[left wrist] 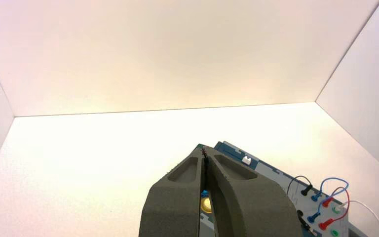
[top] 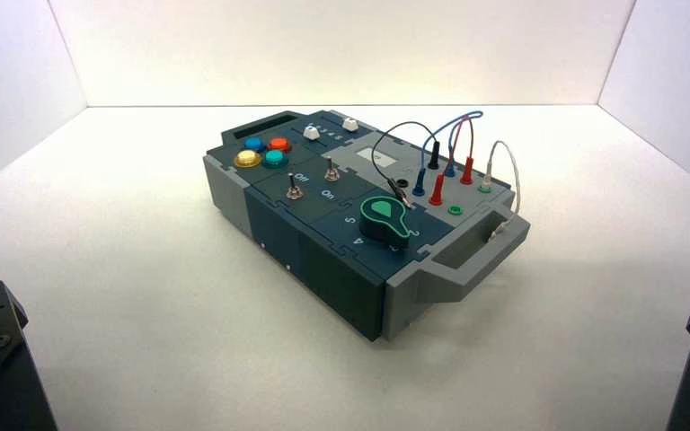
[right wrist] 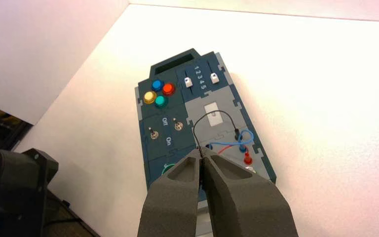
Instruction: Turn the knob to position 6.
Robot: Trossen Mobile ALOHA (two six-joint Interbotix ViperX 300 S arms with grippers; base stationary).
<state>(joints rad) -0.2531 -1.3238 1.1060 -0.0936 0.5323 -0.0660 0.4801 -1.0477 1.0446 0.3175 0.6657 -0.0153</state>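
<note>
The knob (top: pixel 384 218), a dark-green dial with a bright green teardrop top, sits on the near right part of the box (top: pixel 323 269), ringed by white digits. Nothing touches it. In the right wrist view only a thin green edge of the knob (right wrist: pixel 167 169) shows beside the fingers. My right gripper (right wrist: pixel 201 150) is shut and empty, held well above and short of the box. My left gripper (left wrist: pixel 205 150) is also shut and empty, far from the box. Both arms stay parked at the near corners in the high view.
The box also carries several round coloured buttons (top: pixel 263 151), two metal toggle switches (right wrist: pixel 153 134) marked Off and On, two white sliders (right wrist: pixel 188 82), and plugged wires (top: pixel 449 148). A grey handle (top: pixel 467 260) juts from its right end. White walls close in the table.
</note>
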